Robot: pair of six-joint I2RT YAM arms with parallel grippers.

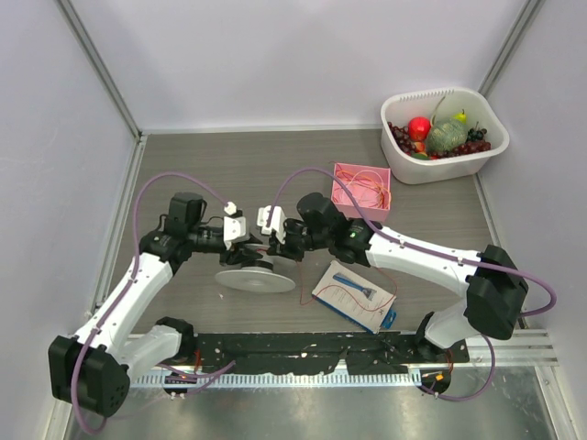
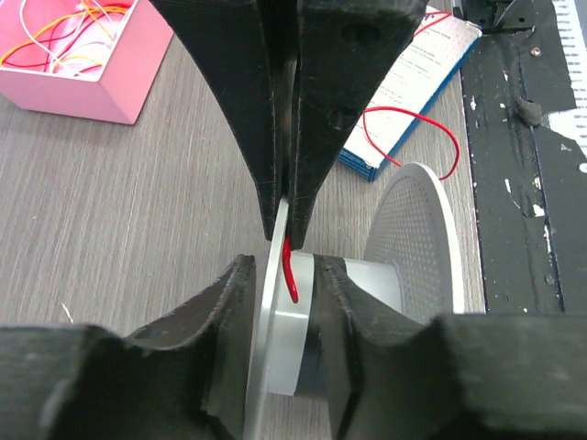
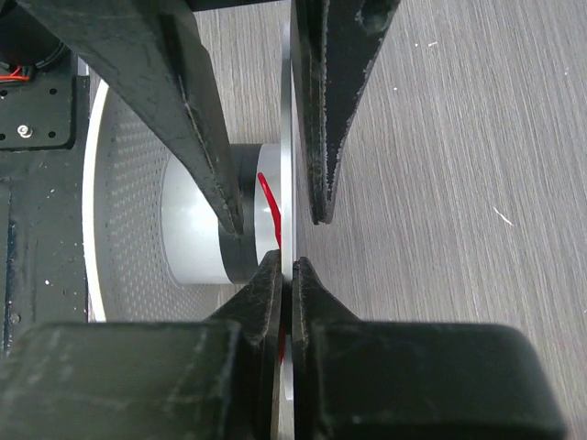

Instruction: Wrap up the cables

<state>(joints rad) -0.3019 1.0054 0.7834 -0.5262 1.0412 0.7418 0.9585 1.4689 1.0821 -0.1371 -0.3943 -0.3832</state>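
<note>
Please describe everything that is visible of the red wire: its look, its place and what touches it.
The red wire is very thin, flexible and bright red-orange. One short piece lies against the hub of the grey spool, between its two flanges. From there the wire runs loosely across the table and loops over the blue-edged packet. The right gripper appears shut over it at the flange. More fine wire lies coiled in the pink box.

White arm links (image 1: pixel 124 307), black joints, purple hoses (image 1: pixel 147 197).

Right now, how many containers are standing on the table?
2. A pink box near the middle of the table, and a white tub at its far right corner. None appears hidden.
</note>
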